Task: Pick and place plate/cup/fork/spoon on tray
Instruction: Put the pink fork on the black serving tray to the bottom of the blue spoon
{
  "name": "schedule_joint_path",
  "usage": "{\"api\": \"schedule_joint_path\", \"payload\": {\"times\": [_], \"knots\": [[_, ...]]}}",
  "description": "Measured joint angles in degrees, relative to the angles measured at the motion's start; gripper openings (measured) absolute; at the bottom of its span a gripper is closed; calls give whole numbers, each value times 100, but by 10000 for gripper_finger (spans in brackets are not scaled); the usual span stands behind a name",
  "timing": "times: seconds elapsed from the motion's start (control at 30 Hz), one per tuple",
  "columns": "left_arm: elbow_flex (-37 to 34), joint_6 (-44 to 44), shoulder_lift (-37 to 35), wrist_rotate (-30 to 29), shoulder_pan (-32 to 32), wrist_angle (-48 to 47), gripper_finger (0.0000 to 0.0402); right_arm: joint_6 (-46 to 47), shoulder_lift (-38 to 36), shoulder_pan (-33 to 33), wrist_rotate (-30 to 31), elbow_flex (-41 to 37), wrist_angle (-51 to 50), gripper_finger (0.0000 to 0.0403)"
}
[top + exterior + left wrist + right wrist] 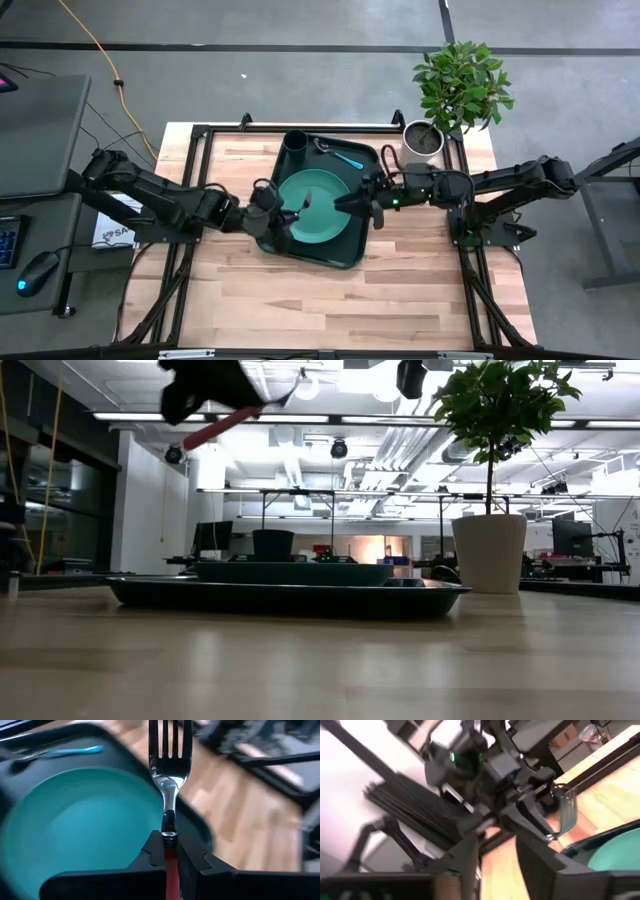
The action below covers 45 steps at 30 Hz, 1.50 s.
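The dark green tray (352, 235) lies mid-table. On it are the teal plate (320, 225), the dark cup (295, 143) at its far left corner and the blue-handled spoon (342, 156) at its far side. In the low view the plate (290, 572) and cup (272, 543) sit on the tray (290, 596). My left gripper (283, 216) is shut on the pink-handled fork (170, 780), high over the plate's left part. My right gripper (352, 203) is open and empty over the plate's right edge, its fingers (540, 857) pointing at the left gripper. My left gripper pinches the fork between its two fingers at the top of the pink handle (171, 851), just behind the metal neck. The fingers lie along the fork, and the tines (170, 740) stick out ahead. The fork is lifted clear above the plate, and its handle (222, 425) slants down behind the gripper.
A white pot with a green plant (425, 138) stands at the table's far right corner, close behind my right arm. Bare wood (330, 300) lies between the tray and the near edge. A black frame rail (190, 170) runs along the table's sides.
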Motion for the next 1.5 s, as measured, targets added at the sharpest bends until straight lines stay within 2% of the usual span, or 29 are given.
{"api": "schedule_joint_path", "payload": {"times": [0.1, 0.23, 0.37, 0.47, 0.67, 0.87, 0.97, 1.07, 1.23, 1.37, 1.5], "knots": [[2, 393, 0, 296, 104, 650, 0, -264, 17, 109, 71, 0, -245, 166], [4, 345, 41, -203, 209, 799, 0, -241, 109, 139, 503, -4, -319, 195], [-1, 330, 324, -601, 326, 890, 0, -246, 222, 139, 1359, -3, -438, 199], [5, 408, 619, -659, 395, 1247, 0, -248, 409, 137, 1968, 1, -554, 195], [141, 494, 1149, -667, 480, 1673, 0, -298, 914, 137, 2441, 203, -653, 180], [422, 836, 1329, -584, 478, 1665, 0, -232, 1099, 137, 2697, 338, -847, 160], [444, 862, 1322, -639, 478, 1660, 0, -197, 1073, 163, 2942, 348, -930, 137], [444, 846, 1322, -726, 480, 1538, 0, -193, 1064, 189, 3058, 348, -885, 99], [443, 793, 1321, -716, 478, 1544, 1, -44, 1064, 218, 3166, 345, -946, 13], [442, 831, 1320, -477, 518, 1717, 13, 42, 1047, 214, 3170, 345, -1011, 5], [494, 1015, 1302, 262, 711, 1606, 50, -109, 774, 133, 3022, 341, -1450, 2]]}}
